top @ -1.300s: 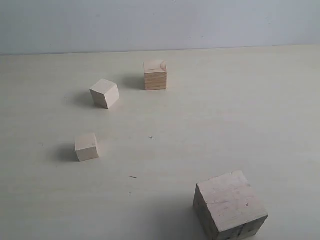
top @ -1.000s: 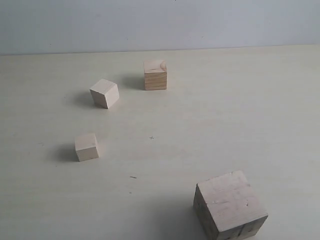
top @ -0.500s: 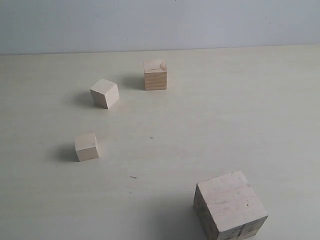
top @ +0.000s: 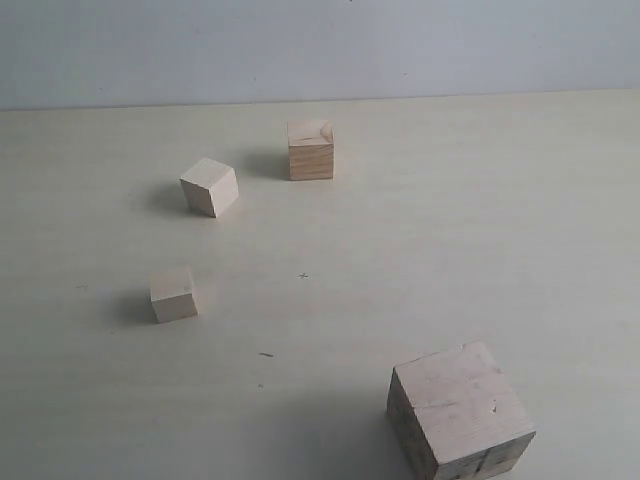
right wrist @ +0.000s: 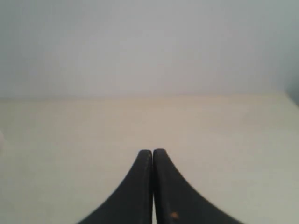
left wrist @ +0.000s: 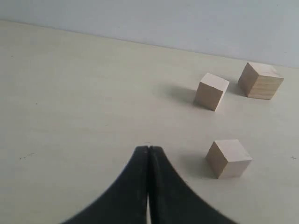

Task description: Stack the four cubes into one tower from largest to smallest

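**Unmoved so far: four cubes loose, both tools clenched**

Unchanged from a second ago across the exterior view, with every cube in its old place and no arm in sight. Scattered well apart on the table: largest cube nearest the camera on the right, partly cut by the frame edge; tan cube far back near the middle; middle pale cube to its left, turned corner-on; smallest cube nearer on the left. No tower begun.

Left tool clenched tip to tip on nothing, poised near the smallest cube. Right tool likewise clenched and empty, facing bare table.

Judged as the opening step: fetching the tan cube for the top of the largest one. Leave the largest cube in place as the base. Release the tool wide before descending, not on the way down. Line the tool up with two opposite flat faces, never the corners. Grip low enough to hold firm, high enough to clear the table. Lift straight, carry over, centre above the base, square the edges, set down flat, then release. Avoid nudging the middle pale cube nearby.
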Tool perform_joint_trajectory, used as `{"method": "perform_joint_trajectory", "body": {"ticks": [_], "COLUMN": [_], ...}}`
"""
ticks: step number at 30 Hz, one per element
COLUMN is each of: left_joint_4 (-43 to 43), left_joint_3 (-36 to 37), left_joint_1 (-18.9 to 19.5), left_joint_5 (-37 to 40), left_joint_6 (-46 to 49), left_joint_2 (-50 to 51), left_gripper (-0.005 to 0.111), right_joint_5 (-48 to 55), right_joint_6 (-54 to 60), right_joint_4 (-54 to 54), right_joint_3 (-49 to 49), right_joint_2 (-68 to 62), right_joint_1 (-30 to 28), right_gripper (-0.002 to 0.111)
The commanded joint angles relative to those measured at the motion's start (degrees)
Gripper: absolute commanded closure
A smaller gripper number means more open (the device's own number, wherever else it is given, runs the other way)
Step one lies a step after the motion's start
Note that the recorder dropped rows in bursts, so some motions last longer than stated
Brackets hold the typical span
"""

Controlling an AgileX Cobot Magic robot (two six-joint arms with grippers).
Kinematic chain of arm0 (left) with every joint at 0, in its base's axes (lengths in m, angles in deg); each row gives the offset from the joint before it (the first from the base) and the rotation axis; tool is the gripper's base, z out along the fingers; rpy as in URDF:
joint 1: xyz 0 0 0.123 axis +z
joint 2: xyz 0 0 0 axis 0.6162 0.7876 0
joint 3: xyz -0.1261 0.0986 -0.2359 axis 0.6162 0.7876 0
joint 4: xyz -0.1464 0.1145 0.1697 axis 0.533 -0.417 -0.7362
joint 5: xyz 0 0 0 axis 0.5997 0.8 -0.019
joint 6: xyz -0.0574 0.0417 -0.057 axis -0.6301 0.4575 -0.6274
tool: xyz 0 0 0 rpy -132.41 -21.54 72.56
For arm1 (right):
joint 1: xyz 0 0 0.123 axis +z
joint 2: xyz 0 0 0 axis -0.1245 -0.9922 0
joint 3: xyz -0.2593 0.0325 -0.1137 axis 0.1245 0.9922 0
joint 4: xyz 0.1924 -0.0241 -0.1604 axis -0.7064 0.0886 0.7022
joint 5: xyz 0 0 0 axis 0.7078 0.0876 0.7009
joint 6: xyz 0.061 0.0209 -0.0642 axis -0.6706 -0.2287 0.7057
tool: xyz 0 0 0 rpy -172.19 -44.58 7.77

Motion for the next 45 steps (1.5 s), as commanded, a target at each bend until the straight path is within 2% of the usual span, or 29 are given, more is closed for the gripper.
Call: {"method": "perform_joint_trajectory", "body": {"ticks": [1,3,4,7,11,17,19,21,24,26,28,31,39,42,45], "left_joint_4": [-0.1,-0.1,-0.1,-0.1,-0.1,-0.1,-0.1,-0.1,-0.1,-0.1,-0.1,-0.1,-0.1,-0.1,-0.1], "left_joint_3": [0.0,0.0,0.0,0.0,0.0,0.0,0.0,0.0,0.0,0.0,0.0,0.0,0.0,0.0,0.0], "left_joint_1": [-0.2,-0.2,-0.2,-0.2,-0.2,-0.2,-0.2,-0.2,-0.2,-0.2,-0.2,-0.2,-0.2,-0.2,-0.2], "left_joint_5": [-0.1,-0.1,-0.1,-0.1,-0.1,-0.1,-0.1,-0.1,-0.1,-0.1,-0.1,-0.1,-0.1,-0.1,-0.1], "left_joint_6": [-0.1,-0.1,-0.1,-0.1,-0.1,-0.1,-0.1,-0.1,-0.1,-0.1,-0.1,-0.1,-0.1,-0.1,-0.1], "left_joint_2": [-0.3,-0.3,-0.3,-0.3,-0.3,-0.3,-0.3,-0.3,-0.3,-0.3,-0.3,-0.3,-0.3,-0.3,-0.3], "left_gripper": [0.107,0.107,0.107,0.107,0.107,0.107,0.107,0.107,0.107,0.107,0.107,0.107,0.107,0.107,0.107], "right_joint_5": [-6.4,0.3,3.9,12.2,12.8,6.7,7.2,15.7,36.8,48.2,52.3,49.6,55.6,53.2,49.9], "right_joint_6": [9.3,6.5,6.6,16.4,31.9,32.6,41.8,54.4,71.3,76.8,81.4,81.8,70.3,66.6,63.3], "right_joint_4": [0.7,-5.5,-12.4,-28.7,-41.2,-51.8,-56.5,-62.1,-70.6,-73.4,-77.9,-83.8,-82.3,-82.9,-83.0], "right_joint_3": [0.1,-1.2,-2.0,-4.3,-6.9,-9.7,-10.8,-12.7,-17.2,-19.5,-21.0,-21.9,-19.5,-19.0,-19.0], "right_joint_2": [-15.4,-21.5,-23.2,-26.5,-25.2,-16.9,-14.4,-13.7,-16.0,-18.1,-18.4,-13.5,-7.0,-7.0,-7.0], "right_joint_1": [-0.1,-0.1,-0.1,-0.1,-0.1,-0.1,0.4,0.6,0.6,0.6,1.5,5.4,23.4,28.9,32.0], "right_gripper": [0.108,0.108,0.108,0.108,0.108,0.108,0.108,0.108,0.108,0.108,0.108,0.108,0.108,0.108,0.108]}}
